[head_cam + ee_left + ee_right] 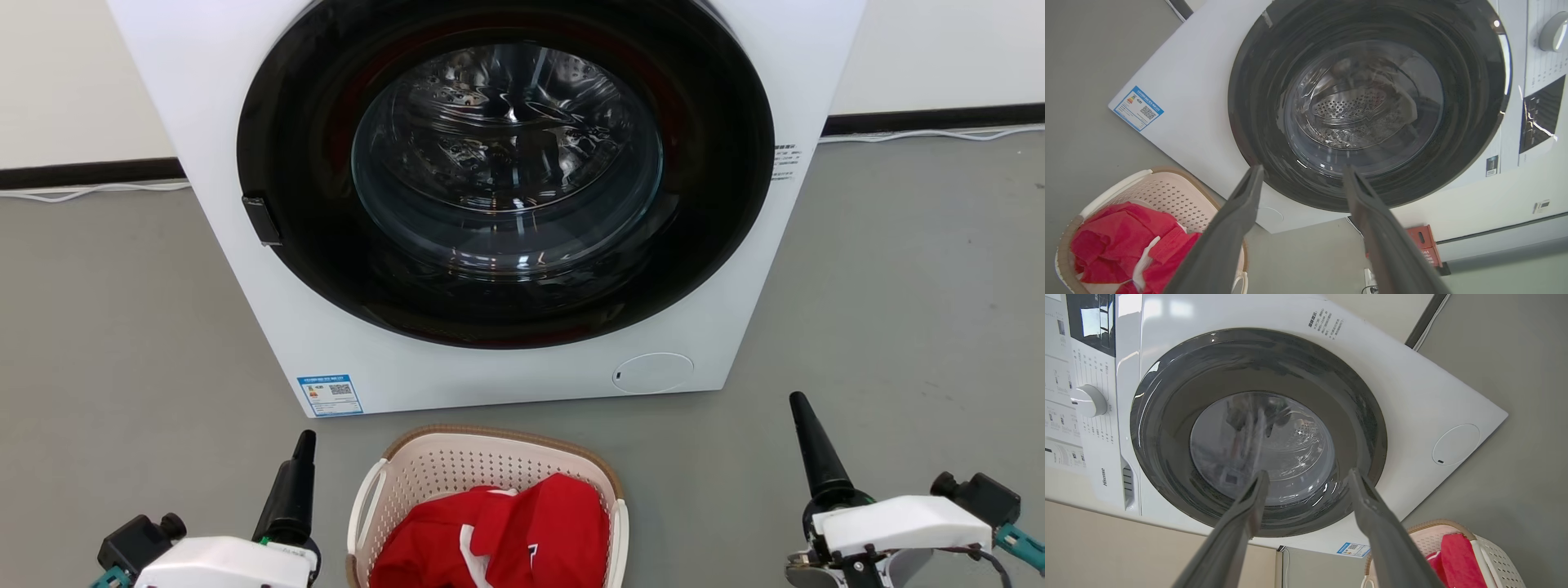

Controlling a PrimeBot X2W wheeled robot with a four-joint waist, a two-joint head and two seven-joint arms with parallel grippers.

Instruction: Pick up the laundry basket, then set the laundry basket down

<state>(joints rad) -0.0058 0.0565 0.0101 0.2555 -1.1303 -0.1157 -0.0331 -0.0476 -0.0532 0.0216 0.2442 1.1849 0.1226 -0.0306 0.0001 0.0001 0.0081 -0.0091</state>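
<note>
Laundry basket (457, 467) holding red cloth (522, 531) on floor (898, 310) before washer (490, 377); left hand (1303, 168), right hand (1309, 472) both wide, empty

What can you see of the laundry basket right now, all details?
The laundry basket is a cream-white, rounded-rectangular tub that looks like plastic. It has perforated walls, a brown woven-look rim and a white handle on each side. It stands upright on the grey floor just before the washer, apart from it. A red garment with white trim lies heaped inside. The head view's bottom edge crops its near end. The left gripper and right gripper flank it, open, not touching it.
</note>
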